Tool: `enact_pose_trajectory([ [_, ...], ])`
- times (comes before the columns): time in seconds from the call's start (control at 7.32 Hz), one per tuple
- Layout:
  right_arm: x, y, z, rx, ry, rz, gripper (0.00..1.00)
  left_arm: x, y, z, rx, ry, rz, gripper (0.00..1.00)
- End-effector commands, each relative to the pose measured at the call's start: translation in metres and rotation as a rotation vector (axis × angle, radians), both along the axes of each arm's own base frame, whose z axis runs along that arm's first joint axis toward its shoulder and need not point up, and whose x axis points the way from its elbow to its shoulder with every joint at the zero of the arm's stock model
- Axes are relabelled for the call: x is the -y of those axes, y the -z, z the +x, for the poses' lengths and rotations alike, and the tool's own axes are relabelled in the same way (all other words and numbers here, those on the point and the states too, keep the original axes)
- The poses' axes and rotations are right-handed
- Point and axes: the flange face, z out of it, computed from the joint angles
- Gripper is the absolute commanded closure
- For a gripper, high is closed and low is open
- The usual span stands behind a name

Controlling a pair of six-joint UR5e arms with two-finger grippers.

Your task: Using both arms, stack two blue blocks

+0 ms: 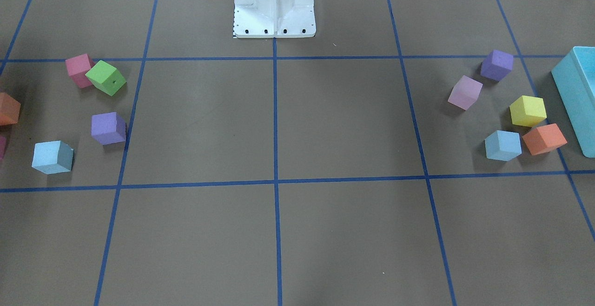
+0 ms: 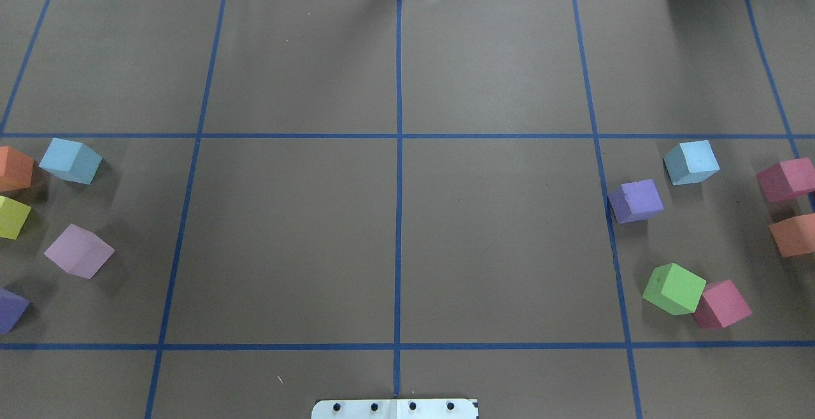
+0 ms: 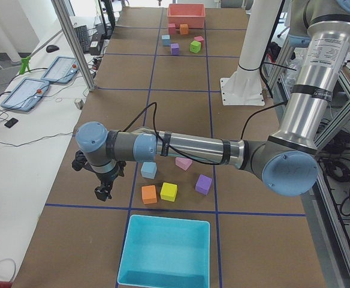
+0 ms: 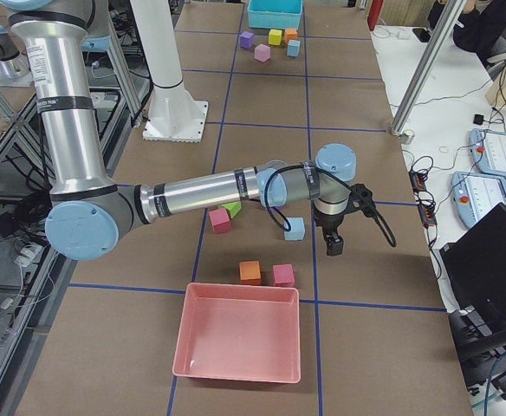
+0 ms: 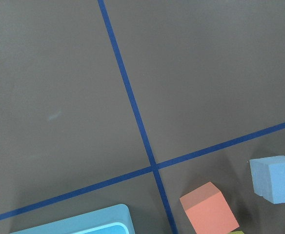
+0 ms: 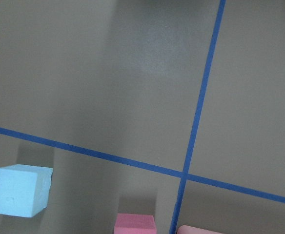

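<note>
One blue block [image 2: 70,160] lies on the robot's left side; it also shows in the front view [image 1: 503,145], the left side view [image 3: 148,170] and the left wrist view [image 5: 275,178]. The other blue block [image 2: 691,162] lies on the right side, also seen in the front view [image 1: 52,156], the right side view [image 4: 295,229] and the right wrist view [image 6: 20,190]. The left gripper [image 3: 102,191] hangs above the table, out beyond its block. The right gripper [image 4: 333,243] hangs just beyond its block. Both show only in side views, so I cannot tell if they are open or shut.
A turquoise bin [image 1: 576,96] stands at the left end and a pink bin [image 4: 236,342] at the right end. Orange [image 2: 13,168], yellow [image 2: 11,216], pink and purple cubes surround the left block. Purple [image 2: 637,200], green [image 2: 673,288] and pink cubes surround the right one. The white pedestal [image 1: 274,3] stands at the robot's side.
</note>
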Motion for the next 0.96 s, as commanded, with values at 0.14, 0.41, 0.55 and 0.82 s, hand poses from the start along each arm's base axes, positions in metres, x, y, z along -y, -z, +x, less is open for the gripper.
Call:
enact_pose_trajectory([
  [0.14,0.008,0.049,-0.154,0.046,-0.086,-0.079,0.0,-0.001,-0.001,0.0,0.0,0.0,-0.002,0.02],
  [0.41,0.003,0.033,-0.179,0.013,-0.057,-0.095,0.0,-0.001,-0.001,0.0,0.0,0.0,-0.002,0.02],
  [0.55,-0.002,0.025,-0.199,-0.024,-0.042,-0.092,0.0,0.0,0.0,0.0,-0.001,0.0,0.0,0.02],
  [0.82,-0.008,0.018,-0.211,-0.037,-0.025,-0.1,0.0,0.0,0.0,0.0,0.001,0.0,0.0,0.02],
])
